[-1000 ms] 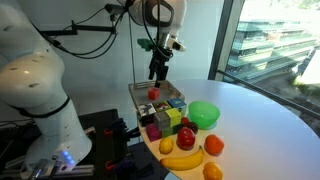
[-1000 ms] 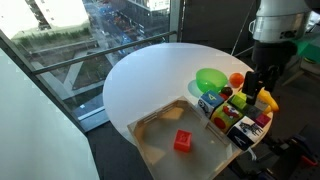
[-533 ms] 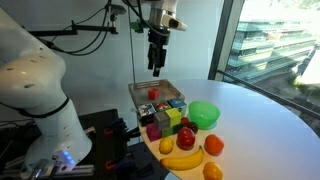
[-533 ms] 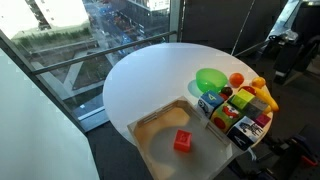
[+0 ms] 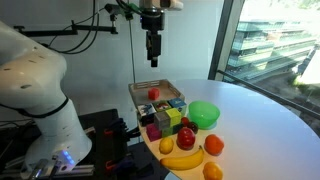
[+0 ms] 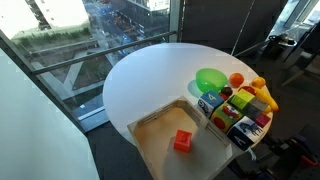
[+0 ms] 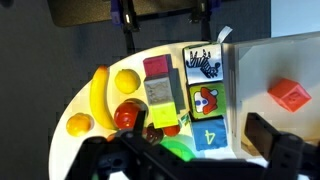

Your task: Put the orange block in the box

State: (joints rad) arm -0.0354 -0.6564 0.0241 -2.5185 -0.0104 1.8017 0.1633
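Observation:
The orange block (image 5: pixel 153 94) is a small orange-red cube lying inside the shallow beige box (image 5: pixel 138 92) at the table's edge. Both show in the exterior views, the block (image 6: pixel 183 141) near the middle of the box floor (image 6: pixel 150 125). In the wrist view the block (image 7: pixel 291 95) lies in the box (image 7: pixel 250 70) at the right. My gripper (image 5: pixel 152 57) hangs high above the picture blocks beside the box, open and empty. In the wrist view its fingers (image 7: pixel 185 158) are spread wide at the bottom. It is out of view in one exterior view.
Next to the box stand several coloured picture blocks (image 7: pixel 203 103), a purple cube (image 5: pixel 153 131), a green bowl (image 5: pixel 204 114), a banana (image 5: pixel 182 160), a lemon (image 7: pixel 126 81) and round red and orange fruits (image 6: pixel 237 79). The round white table (image 6: pixel 150 75) extends away from the box.
My gripper has risen up and somewhat sideways from well above the picture blocks beside the box to higher up. It has left one exterior view. The orange block stays in the box.

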